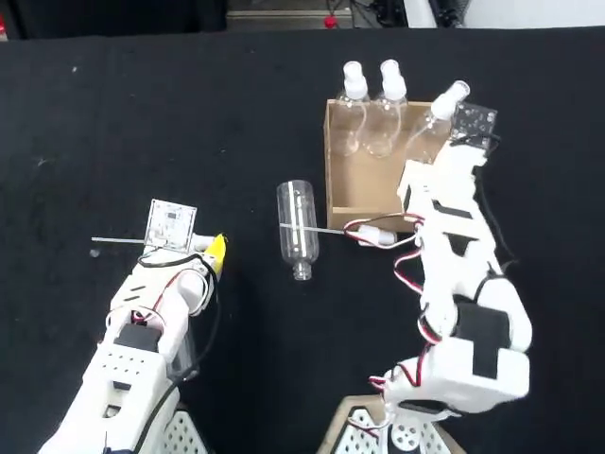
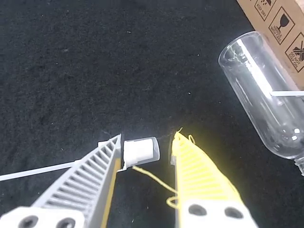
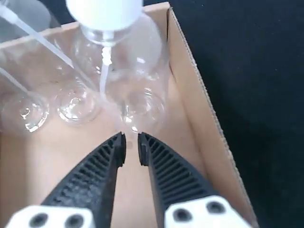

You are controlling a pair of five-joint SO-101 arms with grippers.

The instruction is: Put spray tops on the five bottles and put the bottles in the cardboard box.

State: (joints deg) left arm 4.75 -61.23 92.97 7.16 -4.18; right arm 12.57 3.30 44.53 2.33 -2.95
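My left gripper is open low over the black table, and a white spray top lies between its fingers against the grey one, its thin tube trailing away. A clear bottle without a top lies on its side beside the cardboard box; it is also in the left wrist view. A second spray top lies by the box's near corner. Three topped bottles stand at the box's far end, the right one tilted. My right gripper hangs over the box in front of that bottle, fingers almost together with nothing between them.
The box wall runs close beside my right gripper. The second spray top's tube lies across the lying bottle. The right arm stretches along the box's right side. Bare black table lies left of and behind the box.
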